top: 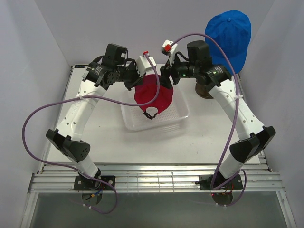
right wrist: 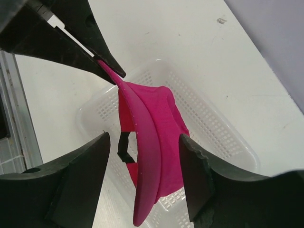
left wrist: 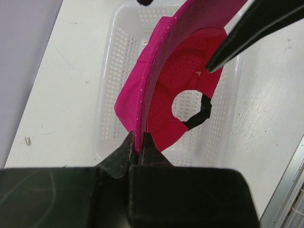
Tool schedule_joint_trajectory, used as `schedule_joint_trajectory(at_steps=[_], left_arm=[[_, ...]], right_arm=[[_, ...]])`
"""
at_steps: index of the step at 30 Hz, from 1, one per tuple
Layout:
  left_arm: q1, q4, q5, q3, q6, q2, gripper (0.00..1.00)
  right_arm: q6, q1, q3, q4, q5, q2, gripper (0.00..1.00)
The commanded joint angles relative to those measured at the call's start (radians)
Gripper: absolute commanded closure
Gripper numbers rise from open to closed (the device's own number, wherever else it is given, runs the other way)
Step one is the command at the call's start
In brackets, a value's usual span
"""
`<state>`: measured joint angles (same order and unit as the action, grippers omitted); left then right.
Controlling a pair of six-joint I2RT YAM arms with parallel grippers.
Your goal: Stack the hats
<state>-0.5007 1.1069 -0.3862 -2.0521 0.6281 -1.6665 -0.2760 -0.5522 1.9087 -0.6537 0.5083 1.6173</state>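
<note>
A magenta-red cap [top: 153, 94] hangs above the clear plastic tray [top: 176, 117]. My left gripper [left wrist: 138, 140] is shut on the edge of its brim [left wrist: 156, 66] and holds it up; the cap's inside faces my left wrist camera and its black back strap [left wrist: 197, 116] hangs down toward the tray. My right gripper [right wrist: 145, 154] is open, its fingers on either side of the brim [right wrist: 149, 161] without touching it. A blue cap [top: 230, 35] sits on the mannequin head at the back right. The black and dark green caps are out of view.
The brown stand [top: 205, 90] of the mannequin head shows behind my right arm. White walls close in the table on the left, back and right. A metal rail runs along the near edge [top: 152, 178].
</note>
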Motion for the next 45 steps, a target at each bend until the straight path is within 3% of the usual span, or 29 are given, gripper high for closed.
schedule_joint_trajectory(at_steps=[1, 3, 4, 5, 8, 9, 11, 12, 20, 21, 23, 24, 26, 28, 33, 34, 38, 41, 45], left_arm=[[-0.013, 0.001, 0.017, -0.029, 0.013, 0.002, 1.00], [-0.016, 0.001, 0.021, -0.040, 0.013, -0.004, 1.00], [-0.018, 0.001, 0.029, -0.048, 0.013, -0.006, 1.00], [-0.021, 0.001, 0.035, -0.052, 0.016, -0.007, 1.00], [-0.036, 0.001, 0.064, -0.066, 0.031, -0.012, 1.00], [-0.039, 0.001, 0.067, -0.071, 0.035, -0.016, 1.00], [-0.041, 0.001, 0.075, -0.092, 0.039, -0.019, 1.00], [-0.042, -0.001, 0.075, -0.100, 0.042, -0.025, 1.00], [-0.041, -0.025, 0.070, -0.235, 0.002, -0.071, 1.00], [-0.041, -0.030, 0.075, -0.262, -0.007, -0.076, 0.95], [-0.042, -0.042, 0.087, -0.287, -0.042, -0.087, 0.76], [-0.041, -0.051, 0.104, -0.310, -0.053, -0.093, 0.50], [-0.042, -0.056, 0.128, -0.336, -0.082, -0.101, 0.21], [-0.041, -0.055, 0.177, -0.368, -0.108, -0.105, 0.06], [-0.041, -0.024, 0.248, -0.407, -0.140, -0.108, 0.02], [-0.042, -0.018, 0.245, -0.416, -0.145, -0.108, 0.02], [-0.042, 0.013, 0.207, -0.419, -0.156, -0.113, 0.02], [-0.039, 0.028, 0.192, -0.415, -0.160, -0.119, 0.02], [-0.036, 0.042, 0.158, -0.416, -0.163, -0.134, 0.02]], right_arm=[[-0.031, -0.011, 0.073, -0.043, 0.003, 0.024, 0.35], [-0.041, -0.017, 0.085, -0.061, -0.013, 0.045, 0.45], [-0.055, -0.025, 0.102, -0.064, -0.031, 0.052, 0.58], [-0.064, -0.029, 0.114, -0.067, -0.078, 0.058, 0.62], [-0.121, -0.049, 0.182, -0.075, -0.169, 0.084, 0.62], [-0.136, -0.054, 0.197, -0.073, -0.181, 0.093, 0.66], [-0.176, -0.063, 0.228, -0.064, -0.209, 0.099, 0.80], [-0.210, -0.064, 0.228, -0.061, -0.223, 0.101, 0.92], [-0.457, -0.092, 0.182, -0.002, -0.417, 0.050, 0.92], [-0.495, -0.092, 0.184, 0.014, -0.433, 0.041, 0.92], [-0.540, -0.092, 0.187, 0.045, -0.481, 0.032, 0.92], [-0.570, -0.092, 0.187, 0.087, -0.500, 0.024, 0.92], [-0.609, -0.092, 0.187, 0.135, -0.568, 0.012, 0.92], [-0.696, -0.092, 0.181, 0.233, -0.628, 0.007, 0.92], [-1.053, -0.089, 0.105, 0.615, -0.729, 0.013, 0.92], [-1.107, -0.075, 0.090, 0.758, -0.717, 0.022, 0.92], [-1.290, 0.003, 0.085, 0.987, -0.611, 0.067, 0.92], [-1.351, 0.084, 0.101, 1.052, -0.519, 0.075, 0.92], [-1.434, 0.155, 0.086, 1.001, -0.390, 0.027, 0.92]])
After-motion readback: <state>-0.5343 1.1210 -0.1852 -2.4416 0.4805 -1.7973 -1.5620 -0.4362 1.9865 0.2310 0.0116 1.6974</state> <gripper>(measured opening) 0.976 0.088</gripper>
